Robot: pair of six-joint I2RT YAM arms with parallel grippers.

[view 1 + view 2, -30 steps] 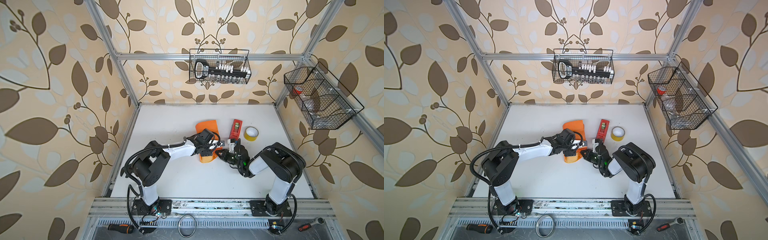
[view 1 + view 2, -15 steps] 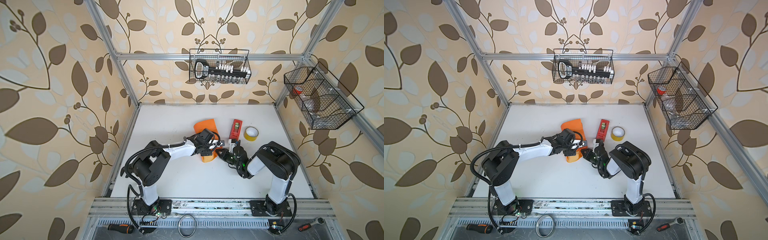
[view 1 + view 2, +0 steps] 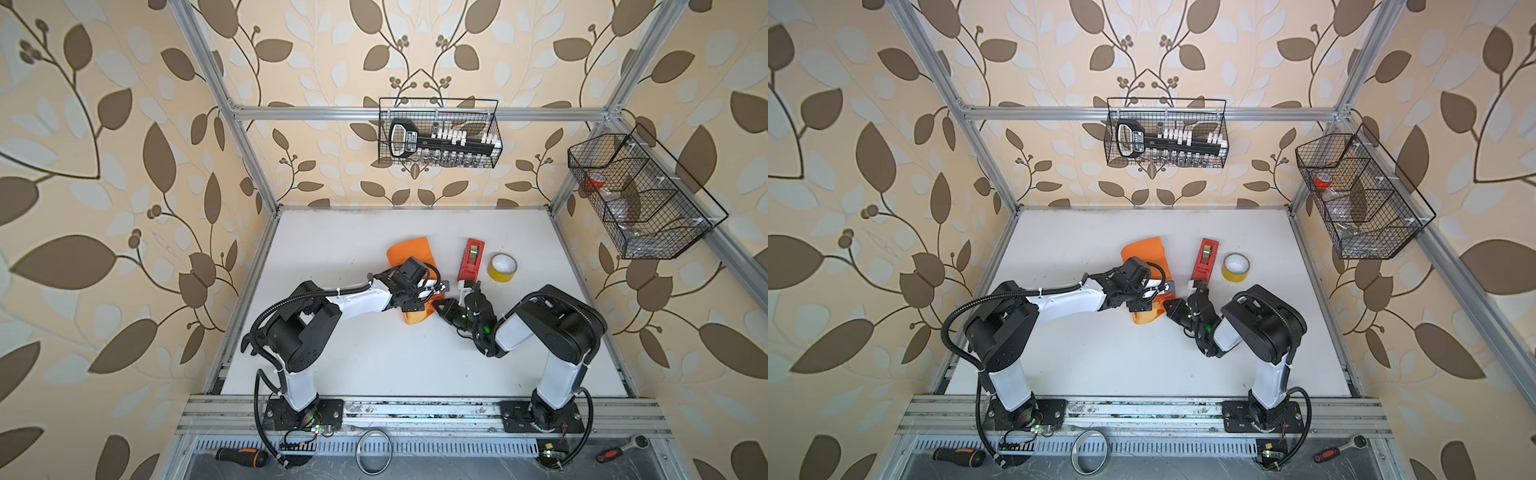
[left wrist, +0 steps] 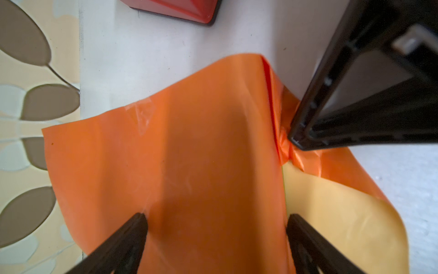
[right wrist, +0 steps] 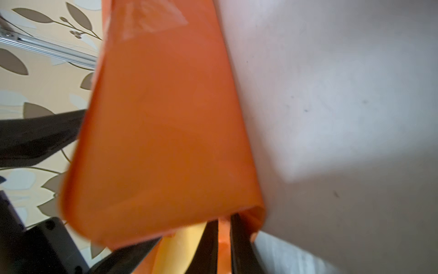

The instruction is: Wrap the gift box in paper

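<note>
The paper point(image 3: 409, 249) point(image 3: 1144, 251) lies folded at mid-table, glossy orange side out. The gift box is hidden under it. In the left wrist view the paper point(image 4: 201, 142) fills the middle, its yellow-tan underside point(image 4: 331, 213) curling out at one end. My left gripper point(image 4: 214, 217) point(image 3: 415, 305) stands open, one finger on each side of the orange fold. My right gripper point(image 5: 224, 227) point(image 3: 436, 306) is shut on a pinched, crumpled bit of the paper's point(image 5: 161, 130) edge. Its tip point(image 4: 292, 140) shows at the fold's corner.
A red tape dispenser point(image 3: 470, 259) point(image 4: 177, 9) lies just beyond the right gripper, with a yellow tape roll point(image 3: 502, 268) to its right. Wire baskets hang on the back wall point(image 3: 440, 133) and the right wall point(image 3: 640, 199).
My right gripper has stayed at about the same spot beside the paper. The left arm has stayed put.
</note>
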